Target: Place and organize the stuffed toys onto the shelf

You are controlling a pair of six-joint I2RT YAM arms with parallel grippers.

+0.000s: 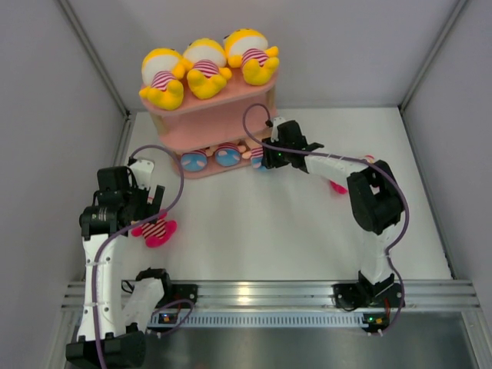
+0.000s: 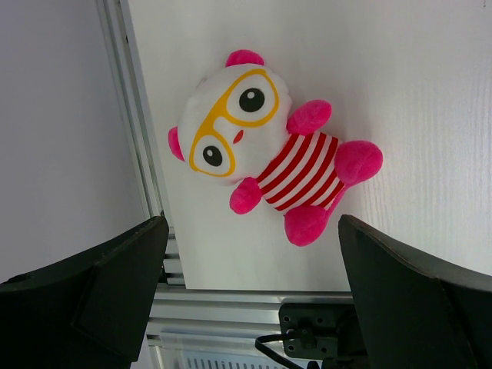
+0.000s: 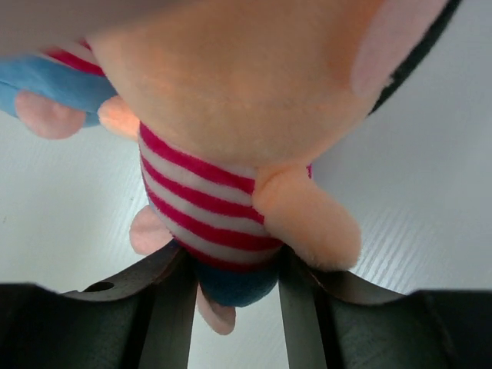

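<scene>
The pink shelf [image 1: 223, 115] stands at the back. Three yellow stuffed toys [image 1: 204, 65] lie side by side on its top board, and three blue-bottomed ones [image 1: 194, 160] sit on the bottom tier. My right gripper [image 3: 234, 307] reaches to that tier's right end. Its fingers stand slightly apart on either side of the blue bottom of a peach-faced striped toy [image 3: 223, 177], close against it. My left gripper [image 2: 254, 254] hangs wide open just near of a pink-limbed toy [image 2: 261, 154] with yellow glasses, which lies face up on the table.
Another pink toy [image 1: 338, 186] shows partly behind the right arm's elbow. An aluminium rail [image 1: 269, 292] runs along the near edge, and a metal strip [image 2: 134, 138] borders the table on the left. Grey walls close in the sides and back.
</scene>
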